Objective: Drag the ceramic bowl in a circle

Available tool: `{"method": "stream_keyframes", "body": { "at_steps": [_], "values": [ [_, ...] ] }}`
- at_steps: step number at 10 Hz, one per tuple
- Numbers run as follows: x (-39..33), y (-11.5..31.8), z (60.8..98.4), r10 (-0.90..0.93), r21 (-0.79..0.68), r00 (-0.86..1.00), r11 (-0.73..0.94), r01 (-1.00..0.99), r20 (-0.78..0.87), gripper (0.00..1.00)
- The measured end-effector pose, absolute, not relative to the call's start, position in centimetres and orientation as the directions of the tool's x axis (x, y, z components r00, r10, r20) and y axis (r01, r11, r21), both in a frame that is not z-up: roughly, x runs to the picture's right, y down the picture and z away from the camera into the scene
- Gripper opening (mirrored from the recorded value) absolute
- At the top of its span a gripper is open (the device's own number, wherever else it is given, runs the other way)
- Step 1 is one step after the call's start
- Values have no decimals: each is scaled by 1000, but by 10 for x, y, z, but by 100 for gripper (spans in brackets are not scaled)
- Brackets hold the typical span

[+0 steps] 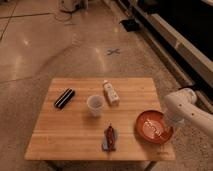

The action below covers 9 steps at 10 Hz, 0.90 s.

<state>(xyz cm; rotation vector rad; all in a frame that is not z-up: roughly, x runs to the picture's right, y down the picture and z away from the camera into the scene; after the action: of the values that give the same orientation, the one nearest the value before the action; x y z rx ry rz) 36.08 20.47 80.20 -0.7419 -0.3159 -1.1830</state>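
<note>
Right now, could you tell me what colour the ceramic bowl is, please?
Ceramic bowl: orange-red, pale streaks inside, camera view; gripper at its rim.

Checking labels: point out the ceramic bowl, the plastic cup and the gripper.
ceramic bowl [151, 127], camera view, streaked inside.
plastic cup [95, 105], camera view, side wall.
gripper [168, 125], camera view, tip at bowl's right rim.

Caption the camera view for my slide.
Robot gripper by the ceramic bowl at its right rim, near the front-right corner of the table.
</note>
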Motion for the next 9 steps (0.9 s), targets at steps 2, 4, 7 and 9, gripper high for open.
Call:
{"method": "stream_keyframes", "body": {
  "at_steps": [2,4,7,9],
  "values": [
    [346,189,811,-730,-353,366,181,918,577,0],
    [317,179,819,-741,-319,334,169,933,583,0],
    [271,182,821,-743,-247,264,136,959,615,0],
    [252,197,812,-731,-202,220,114,973,646,0]
  ]
}}
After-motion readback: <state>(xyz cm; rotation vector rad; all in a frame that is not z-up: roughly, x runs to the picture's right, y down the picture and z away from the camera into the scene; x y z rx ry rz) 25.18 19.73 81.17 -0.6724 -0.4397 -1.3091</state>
